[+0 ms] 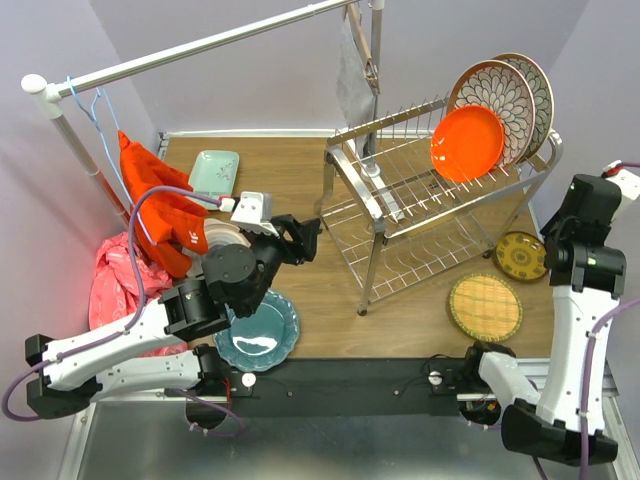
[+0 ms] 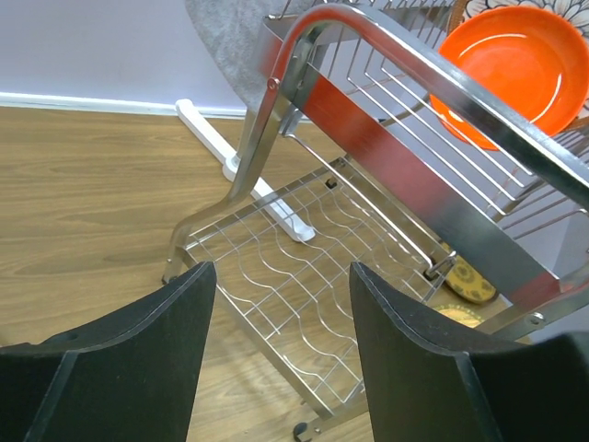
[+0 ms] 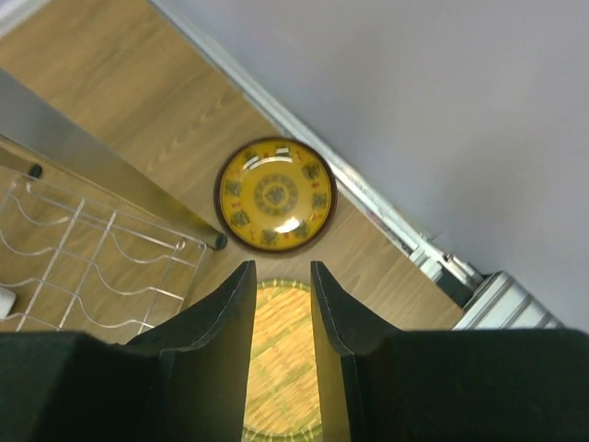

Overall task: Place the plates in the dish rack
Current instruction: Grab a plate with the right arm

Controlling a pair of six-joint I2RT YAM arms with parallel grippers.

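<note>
The dish rack (image 1: 372, 203) stands mid-table; its metal frame fills the left wrist view (image 2: 405, 166). An orange plate (image 1: 467, 142) and two floral plates (image 1: 505, 92) stand in its upper tier at the right end. The orange plate also shows in the left wrist view (image 2: 515, 74). A teal scalloped plate (image 1: 262, 338) lies under my left arm. My left gripper (image 1: 308, 238) is open and empty, facing the rack's lower tier (image 2: 281, 267). My right gripper (image 3: 282, 269) is narrowly open and empty, above the yellow woven plate (image 3: 281, 359). The dark-yellow patterned plate (image 3: 274, 195) lies just beyond its tips.
A white clothes rail (image 1: 200, 45) crosses the back, with a grey cloth (image 1: 353, 80) hanging from it. An orange cloth (image 1: 160, 205) and a pink bag (image 1: 110, 285) lie at the left. A pale green rectangular dish (image 1: 214, 170) lies at the back left.
</note>
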